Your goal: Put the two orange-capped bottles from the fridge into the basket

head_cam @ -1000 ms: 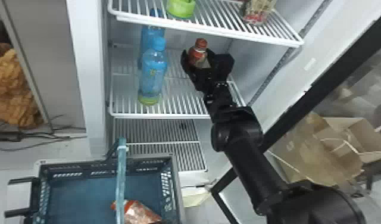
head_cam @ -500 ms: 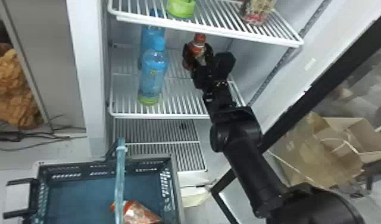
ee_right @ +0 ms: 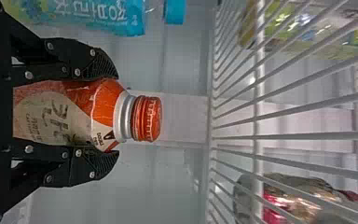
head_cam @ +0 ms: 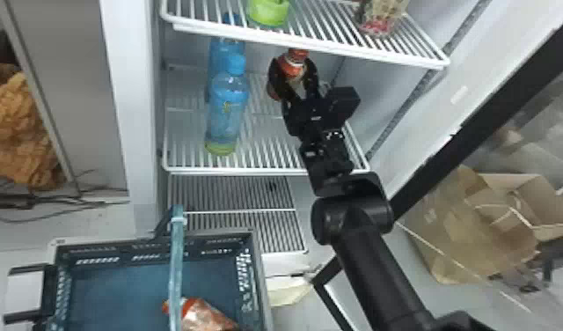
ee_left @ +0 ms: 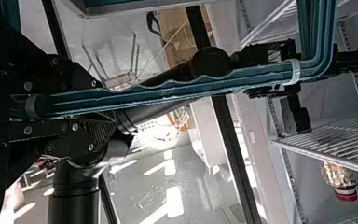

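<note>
The second bottle is in hand: the black right gripper (ee_right: 114, 115), upper middle of the head view, has its fingers clamped on both sides of an orange-capped bottle with a beige label (ee_right: 51, 114), inside the fridge between two white wire shelves. What comes next, I judge, is drawing it out clear of the upper shelf (head_cam: 311, 42), whose front edge lies close to the cap, then carrying it down to the blue plastic basket (head_cam: 259, 286) at lower left. In that basket, at the frame's bottom edge, the other orange-capped bottle (head_cam: 206, 316) lies on its side. The teal handle (head_cam: 176, 264) crosses above the basket, so the drop should go beside it; the left gripper (ee_left: 107, 105) has its fingers closed on that handle. On the lower shelf (head_cam: 250, 171), two blue-capped bottles (head_cam: 228, 110) stand at the upper left.
</note>
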